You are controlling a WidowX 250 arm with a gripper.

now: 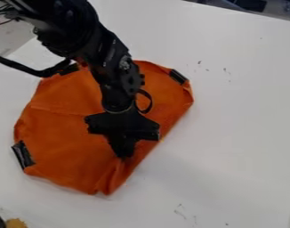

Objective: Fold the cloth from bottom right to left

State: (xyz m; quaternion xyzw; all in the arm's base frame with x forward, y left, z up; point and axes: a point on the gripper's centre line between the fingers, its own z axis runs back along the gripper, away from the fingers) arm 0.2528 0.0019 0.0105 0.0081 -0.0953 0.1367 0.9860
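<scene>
Cloth (64,147), orange, spread on the white bench (242,133), lying toward 9 o'clock in your view. You see its rim rounded at 9 o'clock, straight from 3 o'clock down to 6. Creases gather near the 6 o'clock end. Black patches sit on the cloth's rim: one at 8 o'clock (22,154), another between 1 and 2 (178,76), a third at 11, partly behind the arm (111,58). Your arm comes in from 11 o'clock. Claw (125,155) points down over the cloth's 5 o'clock part, near the straight edge; you can't tell if it's open, closed or gripping.
</scene>
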